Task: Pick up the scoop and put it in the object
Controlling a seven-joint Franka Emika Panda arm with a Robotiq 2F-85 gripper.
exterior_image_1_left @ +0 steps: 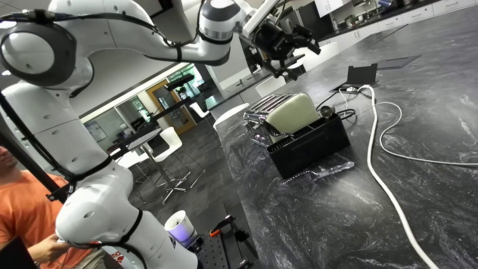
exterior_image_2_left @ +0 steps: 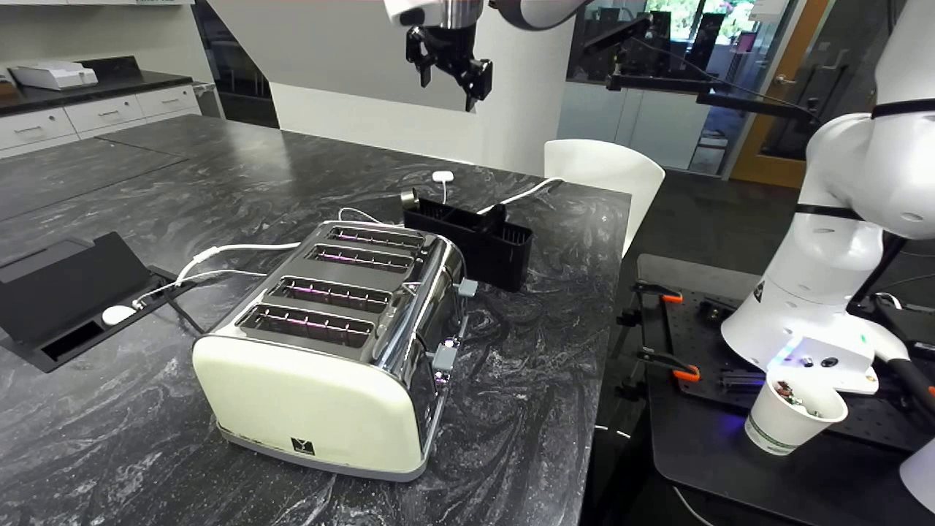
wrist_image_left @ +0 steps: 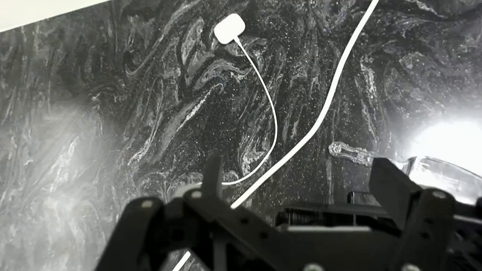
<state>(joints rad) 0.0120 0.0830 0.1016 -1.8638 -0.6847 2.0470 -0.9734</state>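
Observation:
A clear plastic serving tool [exterior_image_1_left: 332, 170] with a toothed blade lies on the table beside the black box [exterior_image_1_left: 313, 149]. Its handle [wrist_image_left: 354, 153] shows in the wrist view; a fingertip hides its middle. A dark metal round-ended piece [exterior_image_1_left: 327, 111] sticks up at the box's end, also in an exterior view [exterior_image_2_left: 410, 198]. I cannot tell which of the two is the scoop. The box [exterior_image_2_left: 504, 259] is divided and open-topped. My gripper [exterior_image_1_left: 301, 62] is open and empty, high above the table, in both exterior views [exterior_image_2_left: 447, 91] and the wrist view [wrist_image_left: 297, 165].
A cream and chrome toaster [exterior_image_1_left: 295, 116] stands against the box, also in an exterior view [exterior_image_2_left: 314, 402]. A thick white cable [exterior_image_1_left: 381, 179] and a thin one with a white square plug [wrist_image_left: 229, 29] cross the table. A black table hatch [exterior_image_2_left: 73, 270] stands open.

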